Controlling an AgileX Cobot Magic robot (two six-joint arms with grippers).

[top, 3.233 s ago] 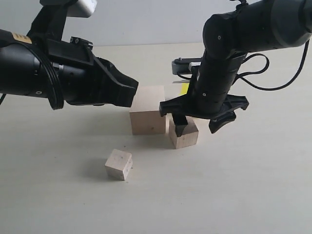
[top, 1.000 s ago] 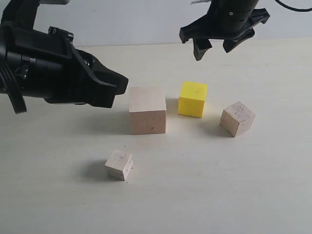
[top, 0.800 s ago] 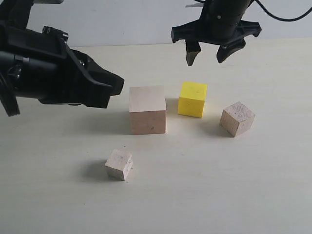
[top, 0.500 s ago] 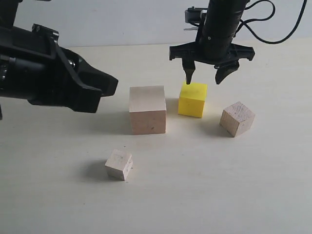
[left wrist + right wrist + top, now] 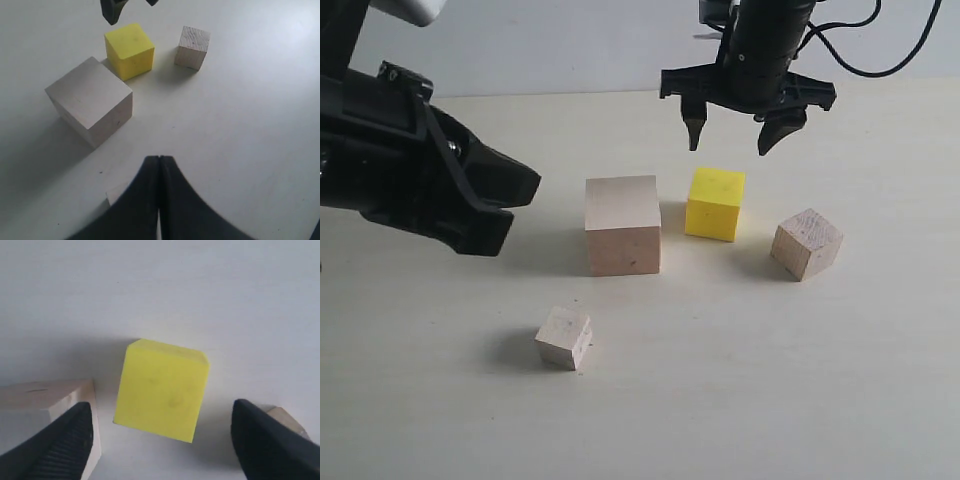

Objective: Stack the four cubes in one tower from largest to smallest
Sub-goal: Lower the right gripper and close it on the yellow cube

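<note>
No tower stands: all four cubes rest singly on the desk (image 5: 770,380), none on another. The large wooden cube (image 5: 622,225) sits near the middle, with the yellow cube (image 5: 715,204) just beside it on the right and a narrow gap between them. The medium wooden cube (image 5: 806,243) lies further right, apart from the yellow one and turned at an angle. The small wooden cube (image 5: 564,337) lies alone nearer the camera, left of the large cube and well apart from the others. The right tool (image 5: 728,142) hangs above the yellow cube, fingers pointing down and spread wide. The right wrist view shows the yellow cube between the two fingers with clear space on both sides and no contact. The left tool (image 5: 159,165) is held over the left of the desk, clear of every cube. Its two fingers are pressed together along a thin seam, with nothing between them.
</note>
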